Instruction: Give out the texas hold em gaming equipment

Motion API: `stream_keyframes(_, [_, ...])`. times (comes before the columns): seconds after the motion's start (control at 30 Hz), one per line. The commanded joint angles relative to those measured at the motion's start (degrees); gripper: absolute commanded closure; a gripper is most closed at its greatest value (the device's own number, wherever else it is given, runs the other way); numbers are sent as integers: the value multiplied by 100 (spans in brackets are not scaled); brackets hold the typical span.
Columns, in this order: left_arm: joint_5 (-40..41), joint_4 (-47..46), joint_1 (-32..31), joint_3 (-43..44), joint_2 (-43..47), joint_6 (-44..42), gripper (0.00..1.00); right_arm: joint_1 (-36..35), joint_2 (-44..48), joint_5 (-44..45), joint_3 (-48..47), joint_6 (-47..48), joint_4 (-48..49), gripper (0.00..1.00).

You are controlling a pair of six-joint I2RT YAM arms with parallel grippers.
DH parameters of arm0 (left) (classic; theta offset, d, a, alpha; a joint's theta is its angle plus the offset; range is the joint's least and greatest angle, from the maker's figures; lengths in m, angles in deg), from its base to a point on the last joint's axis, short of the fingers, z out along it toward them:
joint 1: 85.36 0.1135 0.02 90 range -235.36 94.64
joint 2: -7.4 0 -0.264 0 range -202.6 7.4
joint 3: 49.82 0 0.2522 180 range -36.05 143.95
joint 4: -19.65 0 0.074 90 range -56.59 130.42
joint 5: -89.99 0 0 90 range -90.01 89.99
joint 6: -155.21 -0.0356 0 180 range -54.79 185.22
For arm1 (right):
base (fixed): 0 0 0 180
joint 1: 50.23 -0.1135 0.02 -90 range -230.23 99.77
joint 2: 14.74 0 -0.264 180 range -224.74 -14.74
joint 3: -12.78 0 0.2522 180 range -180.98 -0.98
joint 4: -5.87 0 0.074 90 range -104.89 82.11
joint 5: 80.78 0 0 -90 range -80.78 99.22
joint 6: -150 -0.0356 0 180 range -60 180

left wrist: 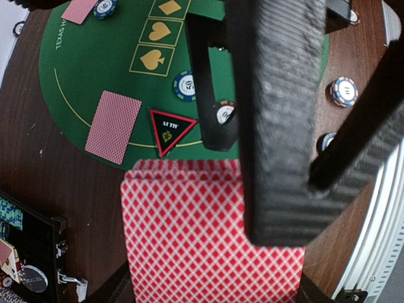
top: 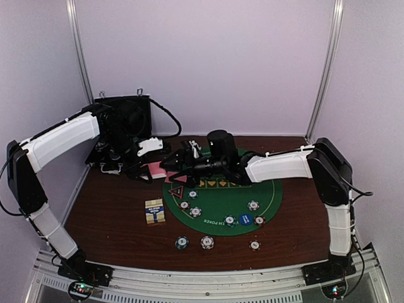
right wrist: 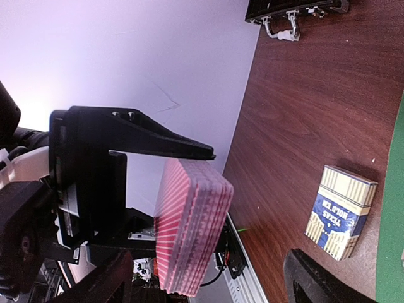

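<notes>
Pink-backed card deck (right wrist: 189, 227) (held aloft), chips (top: 207, 242) scattered

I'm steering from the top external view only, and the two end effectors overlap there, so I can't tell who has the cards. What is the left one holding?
Observer: The left end effector is clamped on a thick deck of pink-backed cards, with a finger on each of two opposite edges.
Operator: Has the right one got hold of it?
Observer: No. The right end effector is open, its fingers spread wide and not closed on the deck.
Operator: Is anything lying on the mat under the arms?
Observer: One face-down card lies on the green mat, beside the triangle marker but not touching it.
</notes>
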Motion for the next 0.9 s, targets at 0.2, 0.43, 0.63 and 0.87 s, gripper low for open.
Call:
stream_keyframes(0.2, [-150, 14, 38, 148, 22, 34, 100, -130, -511, -313, -762, -308, 377, 15])
stream_keyframes(0.43, [-152, 14, 38, 170, 24, 27, 100, -166, -675, -362, -970, -369, 372, 17])
stream_keyframes(0.63, [-184, 14, 38, 180, 5, 25, 100, -219, -940, -482, -1226, -504, 390, 19])
stream_keyframes(0.87, [-182, 15, 38, 187, 22, 26, 100, -247, -1212, -594, -1504, -678, 450, 21])
